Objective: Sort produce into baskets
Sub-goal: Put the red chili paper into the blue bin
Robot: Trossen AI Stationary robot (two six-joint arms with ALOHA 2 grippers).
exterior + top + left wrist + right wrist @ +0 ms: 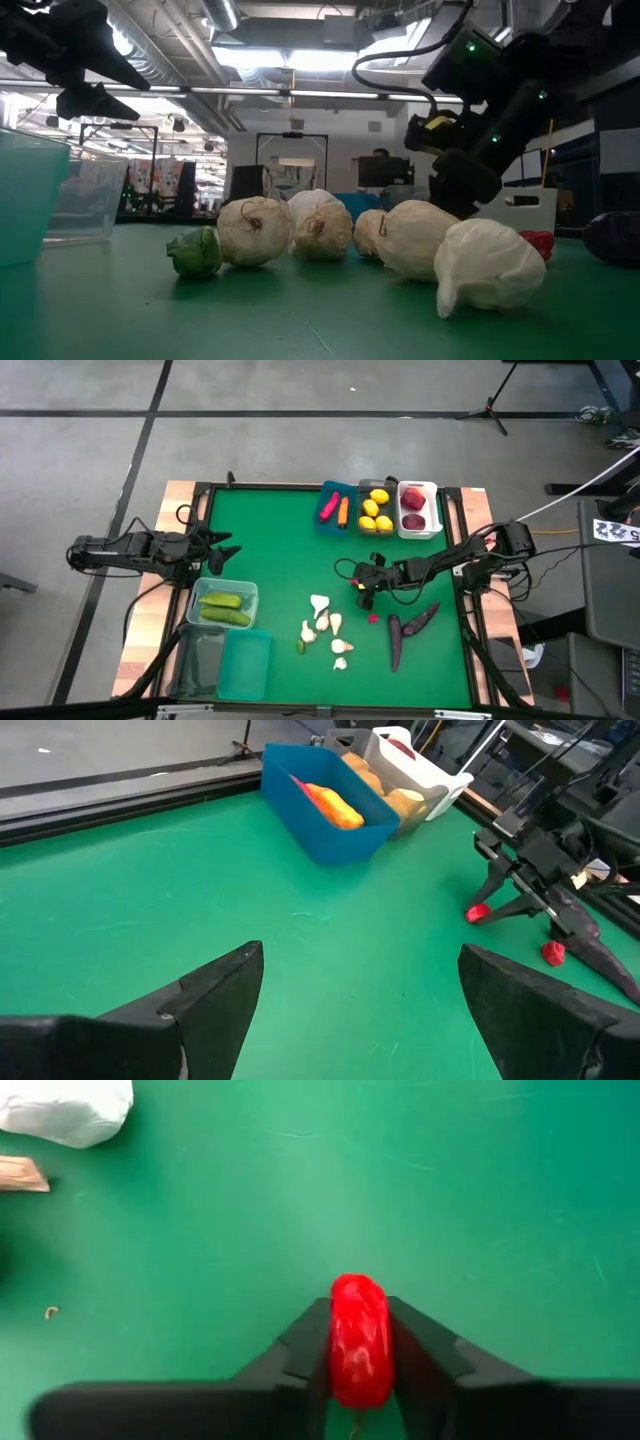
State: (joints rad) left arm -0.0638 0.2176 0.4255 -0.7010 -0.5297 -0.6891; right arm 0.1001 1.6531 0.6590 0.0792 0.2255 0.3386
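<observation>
My right gripper [360, 1355] is shut on a small red toy produce piece [358, 1340] low over the green mat [280, 560], right of centre [364, 588]. A second small red piece [373, 618] lies on the mat nearby. Several white garlic bulbs [325, 625] and two dark eggplants [410, 625] lie toward the near edge. At the far edge stand a blue basket [335, 508], a grey-clear basket with lemons [376, 510] and a white basket with apples [418, 510]. My left gripper [225, 550] waits open at the table's left side. My right gripper pinches the red piece by its two long sides [340, 1350] between the two fingers. The fingers come slanting down from the table's right side and lie along the piece. Its rounded end [355, 1292] sticks out past the fingertips, close to the mat.
A clear basket with green cucumbers [224, 603] stands at the near left, with a dark clear basket [198, 660] and a teal one [245, 665] below it. A small green piece [300, 646] lies by the garlic. The mat's middle and far left are bare.
</observation>
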